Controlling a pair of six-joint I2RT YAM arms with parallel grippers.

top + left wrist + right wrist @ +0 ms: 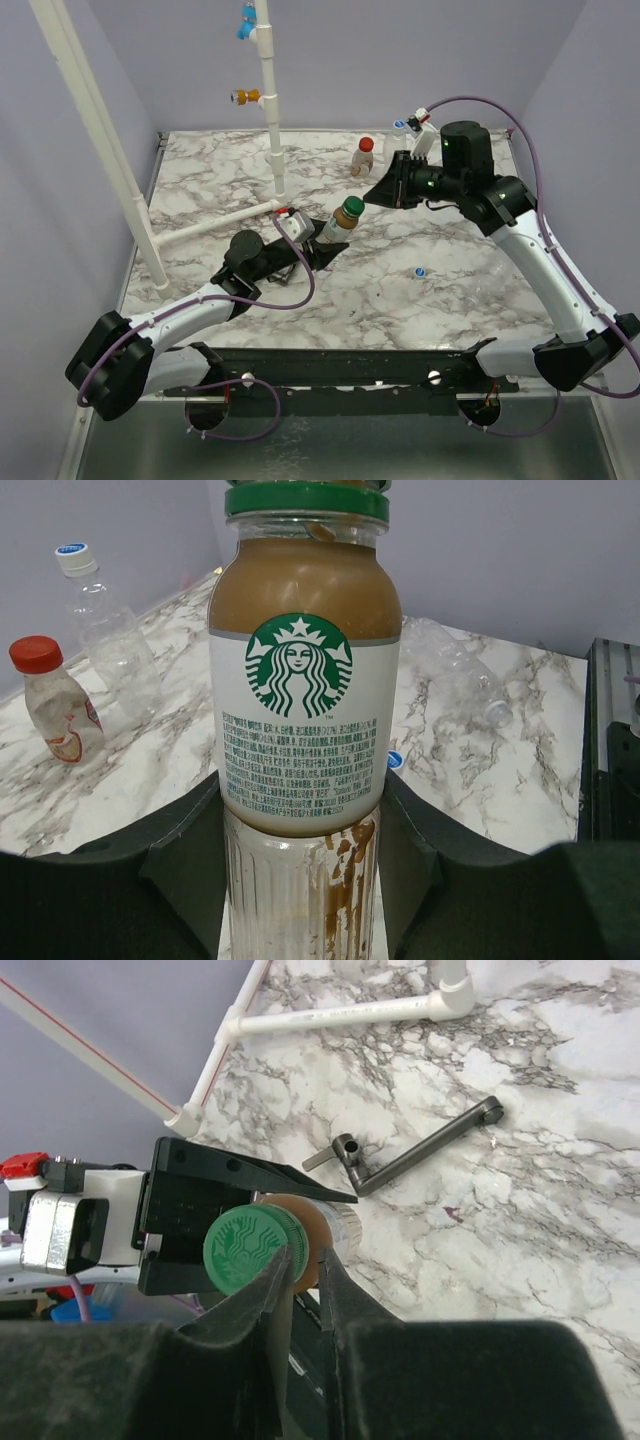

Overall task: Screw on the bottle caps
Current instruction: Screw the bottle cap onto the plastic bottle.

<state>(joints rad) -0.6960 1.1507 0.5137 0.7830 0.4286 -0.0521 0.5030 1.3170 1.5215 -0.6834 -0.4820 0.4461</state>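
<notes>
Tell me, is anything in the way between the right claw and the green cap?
Nothing visible is. The shut right gripper is right next to the green cap of the bottle that the left gripper holds.

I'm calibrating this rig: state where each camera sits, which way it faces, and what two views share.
Top external: above and behind the robot, looking down on the grey-veined marble table; the left arm and right arm show.
Left wrist: behind the left gripper, facing across the table at the clear white-labelled coffee bottle it clamps; its dark fingers show.
Right wrist: above that bottle, looking down on its round green plastic cap; the shut right gripper shows.
Shared: both wrist views show that cap.
</notes>
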